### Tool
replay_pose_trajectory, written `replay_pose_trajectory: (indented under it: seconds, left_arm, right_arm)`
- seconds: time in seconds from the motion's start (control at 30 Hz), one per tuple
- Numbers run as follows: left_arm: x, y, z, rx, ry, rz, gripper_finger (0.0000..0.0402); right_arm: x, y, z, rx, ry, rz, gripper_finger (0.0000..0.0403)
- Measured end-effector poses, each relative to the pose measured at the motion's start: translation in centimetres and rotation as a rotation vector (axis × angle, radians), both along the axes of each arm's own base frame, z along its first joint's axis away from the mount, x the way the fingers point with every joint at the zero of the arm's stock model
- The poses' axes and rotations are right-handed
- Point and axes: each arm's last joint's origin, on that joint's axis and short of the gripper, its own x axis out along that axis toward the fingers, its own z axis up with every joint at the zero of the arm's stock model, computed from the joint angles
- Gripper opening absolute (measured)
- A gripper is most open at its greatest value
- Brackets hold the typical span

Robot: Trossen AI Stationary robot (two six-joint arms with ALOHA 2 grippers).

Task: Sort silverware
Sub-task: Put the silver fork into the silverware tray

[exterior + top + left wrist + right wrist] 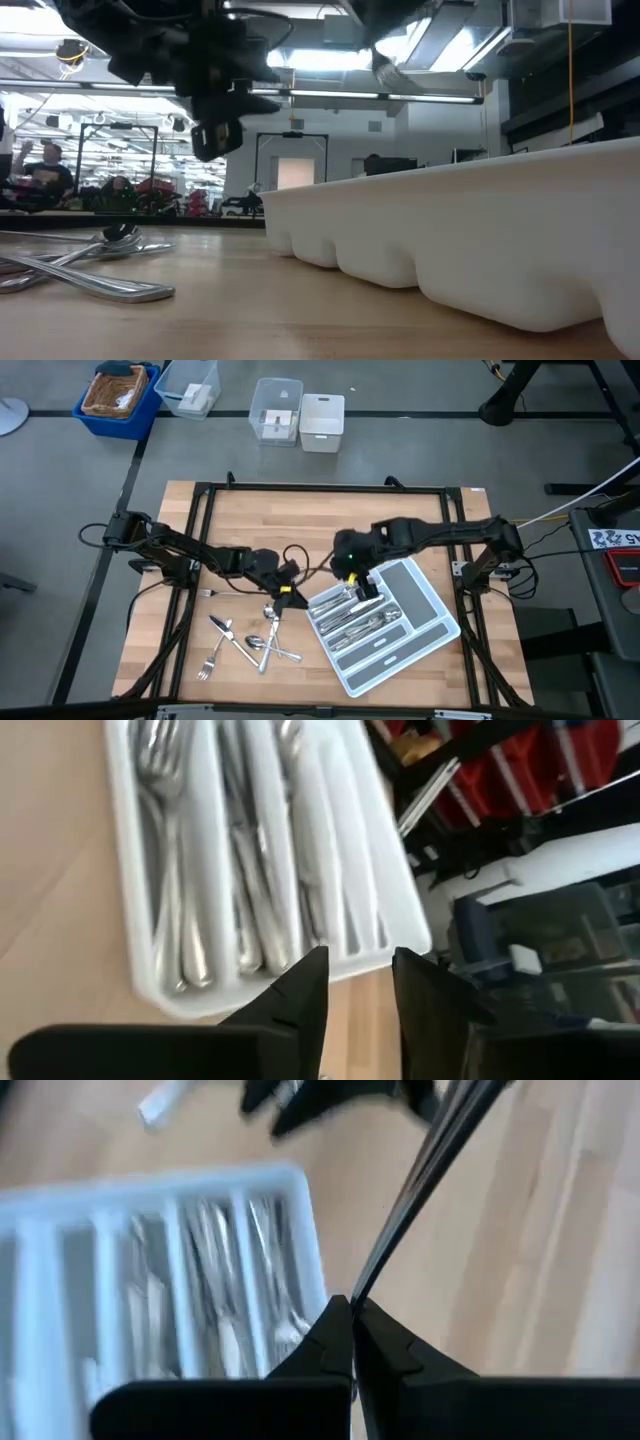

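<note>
A: Which items are obscured or hard to identify?

B: In the right wrist view, the right gripper (352, 1312) is clamped on a slim metal piece (425, 1175). Its far end is cut off by the frame edge, so fork, spoon or knife cannot be determined. In the high view that gripper (358, 582) sits over the upper end of the tray (437, 618) and hides the held piece. In the low view the arms overhead are dark silhouettes and their fingers cannot be made out.

A: State of the left gripper?

B: The left gripper (358, 982) has its fingers apart with nothing between them. In the high view it (284, 593) is above the wood between the loose silverware (245, 643) and the tray.

A: Location of the silverware?

B: Part lies sorted lengthwise in the tray compartments (205, 870); fork tines show in one channel, while the neighbouring handles blur together. The rest lies loose and crossed on the table (420, 505), left of the tray. The low view shows rounded handles and a spoon bowl (90, 262).

A: Materials and shapes?

B: Silverware: polished, reflective metal, slender. Tray: smooth light grey plastic, rectangular, set diagonally, with rounded channel undersides (470, 230). Table: pale wood planks with visible grain, bordered by a black frame (320, 487)
</note>
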Motion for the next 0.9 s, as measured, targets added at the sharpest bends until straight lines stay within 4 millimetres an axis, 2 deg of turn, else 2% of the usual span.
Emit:
replay_pose_trajectory:
  seconds: [0.23,0.43,0.67,0.9]
  left_arm:
    - [-0.2,0.2,0.3,0.013,-0.002,-0.001,0.0096]
    - [-1.5,1.0,2.6,0.068,-0.077,0.001,0.0095]
    - [-4.3,1.6,5.7,0.110,-0.129,0.014,0.0095]
    - [-7.0,1.7,7.8,0.151,-0.165,0.048,0.0095]
  right_arm:
    - [-0.6,1.2,-4.9,-0.054,0.134,0.056,0.0002]
    - [-0.9,1.5,-8.3,-0.132,0.154,0.117,0.0002]
    - [-0.9,1.2,-10.7,-0.229,0.116,0.197,0.0002]
    - [-1.5,1.1,-12.3,-0.275,0.159,0.302,0.0002]
